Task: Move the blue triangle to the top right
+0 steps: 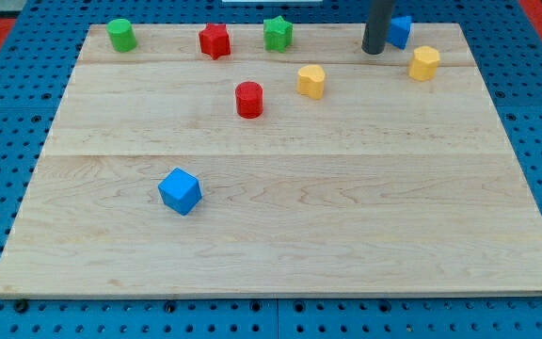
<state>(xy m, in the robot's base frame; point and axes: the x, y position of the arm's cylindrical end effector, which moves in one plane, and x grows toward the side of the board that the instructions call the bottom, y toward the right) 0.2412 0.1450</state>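
Observation:
The blue triangle (400, 30) lies near the board's top edge at the view's upper right, partly hidden by my rod. My tip (374, 50) rests on the board just to the left of it and slightly below, touching or nearly touching its left side. A blue cube (180, 191) lies far away at the view's lower left.
A yellow block (424, 62) lies right of and below the tip. Another yellow block (310, 81) and a red cylinder (249, 99) lie left of and below it. A green cylinder (120, 35), a red star (215, 40) and a green star (278, 33) line the top edge of the wooden board (280, 245).

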